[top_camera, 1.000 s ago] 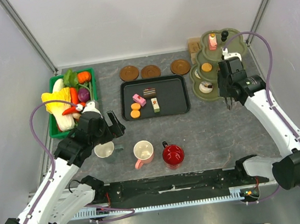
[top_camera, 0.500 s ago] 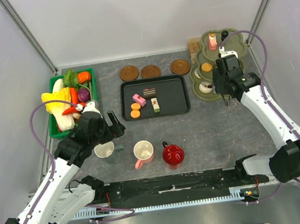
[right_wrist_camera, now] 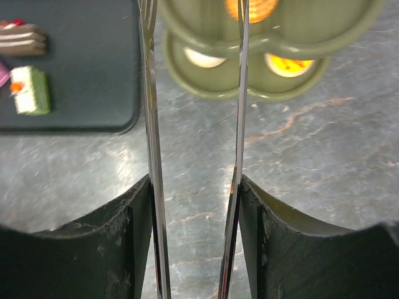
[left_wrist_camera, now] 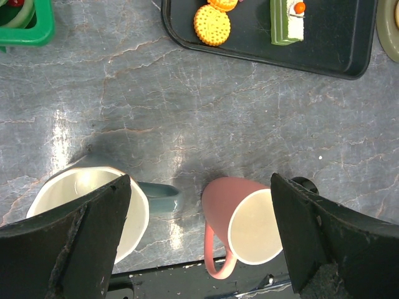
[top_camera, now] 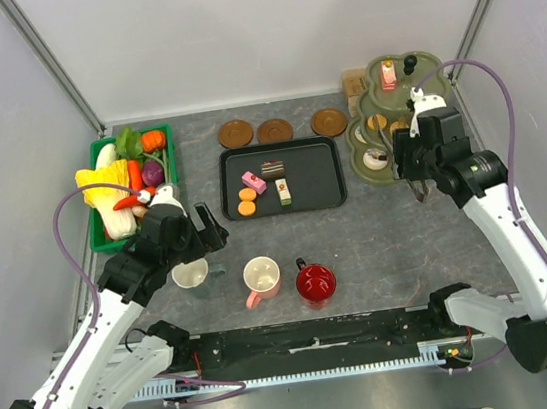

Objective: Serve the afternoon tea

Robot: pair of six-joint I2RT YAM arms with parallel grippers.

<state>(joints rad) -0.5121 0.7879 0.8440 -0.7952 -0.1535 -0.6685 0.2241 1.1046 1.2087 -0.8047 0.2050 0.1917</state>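
My right gripper [top_camera: 412,162] [right_wrist_camera: 194,205] holds the metal tongs [right_wrist_camera: 151,156], whose two arms stand spread and reach over the green tiered stand [top_camera: 361,166] [right_wrist_camera: 215,92]. Small cakes sit on the stand's plates. A black tray [top_camera: 324,190] holds a pink cake [top_camera: 252,181], a brown layered cake [top_camera: 274,167], a green-and-white cake [top_camera: 284,192] and orange biscuits [top_camera: 246,201]. The whitish mug [left_wrist_camera: 81,205], pink mug [left_wrist_camera: 249,224] and red mug [top_camera: 315,283] stand near the front. My left gripper [left_wrist_camera: 199,237] hangs open above the whitish and pink mugs.
A green basket [top_camera: 167,143] of toy vegetables stands at the left. Three brown coasters [top_camera: 275,130] lie behind the tray. Slanted metal posts and white walls close in the back corners.
The right gripper's jaws have widened and the tongs' arms have spread. The right arm has turned slightly by the stand. The left arm has not moved.
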